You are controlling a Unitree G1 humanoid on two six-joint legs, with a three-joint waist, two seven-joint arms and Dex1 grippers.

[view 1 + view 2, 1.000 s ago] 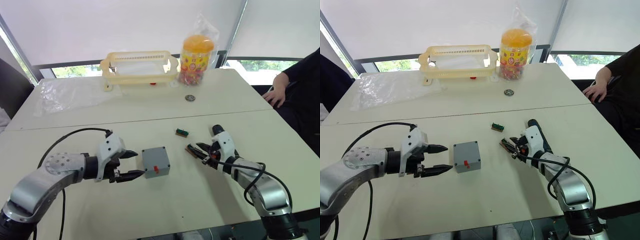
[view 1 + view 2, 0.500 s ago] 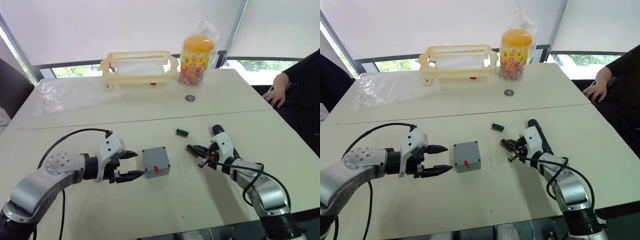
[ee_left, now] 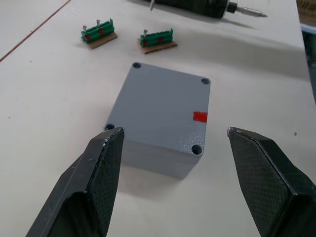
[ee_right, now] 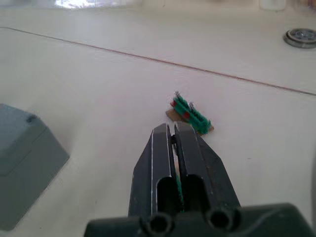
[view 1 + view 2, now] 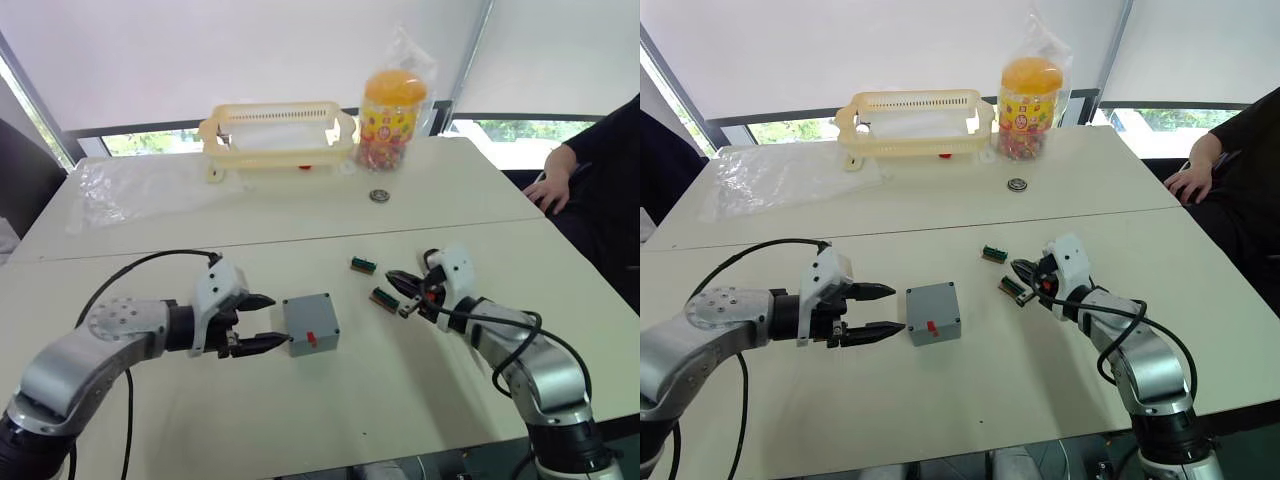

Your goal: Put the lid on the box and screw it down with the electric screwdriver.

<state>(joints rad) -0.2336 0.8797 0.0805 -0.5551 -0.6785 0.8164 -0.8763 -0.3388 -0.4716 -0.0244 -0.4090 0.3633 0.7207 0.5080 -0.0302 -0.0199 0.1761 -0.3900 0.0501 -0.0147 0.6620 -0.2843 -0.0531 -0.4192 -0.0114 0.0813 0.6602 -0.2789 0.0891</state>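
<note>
- Box [image 5: 310,324] sits mid-desk [image 5: 300,420] with lid [image 3: 165,106] seated on top; I judge screwing is still left.
- Left gripper [image 5: 262,322]: jaws wide, flanking the box without touching.
- Right gripper [image 4: 172,143]: jaws nearly closed, holding a small screw; since the earlier frame it lifted off the green block [image 5: 382,298].

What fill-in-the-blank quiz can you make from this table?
The left gripper is ___ beside the box. The small mark on the box is ___. The right gripper is ___ near a green block.
Missing words: open; red; shut.
</note>
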